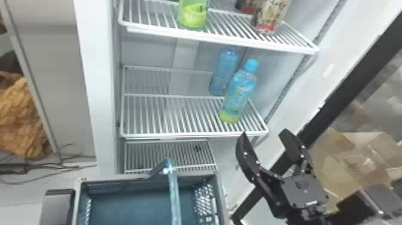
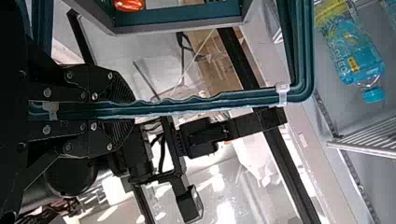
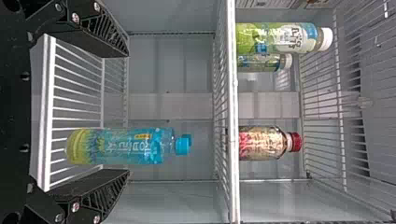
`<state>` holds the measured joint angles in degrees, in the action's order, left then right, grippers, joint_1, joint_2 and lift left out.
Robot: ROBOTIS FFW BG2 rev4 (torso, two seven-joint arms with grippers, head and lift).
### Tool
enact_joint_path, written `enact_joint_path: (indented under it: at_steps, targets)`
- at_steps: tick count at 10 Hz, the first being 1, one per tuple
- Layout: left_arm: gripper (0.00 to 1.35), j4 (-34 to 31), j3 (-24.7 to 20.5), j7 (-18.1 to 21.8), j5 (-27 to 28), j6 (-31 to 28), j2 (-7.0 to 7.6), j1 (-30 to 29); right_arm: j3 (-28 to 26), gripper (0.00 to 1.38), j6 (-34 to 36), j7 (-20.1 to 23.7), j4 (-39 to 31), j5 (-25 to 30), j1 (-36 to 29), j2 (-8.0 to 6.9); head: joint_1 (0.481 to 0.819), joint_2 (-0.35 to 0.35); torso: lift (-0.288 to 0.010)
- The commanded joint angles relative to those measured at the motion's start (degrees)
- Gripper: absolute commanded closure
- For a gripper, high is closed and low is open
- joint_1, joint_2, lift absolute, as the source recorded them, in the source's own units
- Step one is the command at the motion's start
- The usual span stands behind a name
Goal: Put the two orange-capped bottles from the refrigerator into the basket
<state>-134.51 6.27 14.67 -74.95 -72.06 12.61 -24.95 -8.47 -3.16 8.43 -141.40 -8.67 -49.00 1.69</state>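
Apparently, left gripper [image 2: 132, 111] clamps handle [image 2: 210, 101], likely steadying basket [image 1: 222, 197] by fridge [image 1: 100, 89]. Orange object [image 2: 129, 5] lies inside. Right gripper [image 1: 264, 134], fingers apart, faces blue-capped bottle [image 1: 239, 92], leaving grasp room.

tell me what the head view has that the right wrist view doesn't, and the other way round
Head view: the blue basket, its handle and, off to the right, brown cardboard.

Right wrist view: a bottle's red cap and a green bottle's white cap.

Both: the blue-capped bottle standing on a white wire shelf, and the open right tool.
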Motion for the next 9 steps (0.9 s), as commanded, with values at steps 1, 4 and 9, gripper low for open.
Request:
enact_joint_path:
  at_steps: [1,4,9]
  targets:
    - [1.19,0.0,0.1,0.0,0.0,0.1,-0.05,0.1,-0.1,0.19,0.2,0.1,0.3,-0.6,-0.2,0.07,0.695,-0.35,-0.288]
    - [1.19,0.0,0.1,0.0,0.0,0.1,-0.05,0.1,0.7,0.19,0.6,0.1,0.4,-0.9,0.1,0.42,0.695,-0.35,-0.288]
    - [1.19,0.0,0.2,0.0,-0.1,0.1,-0.05,0.1,0.8,0.19,0.6,0.2,0.4,-0.9,0.1,0.68,0.695,-0.35,-0.288]
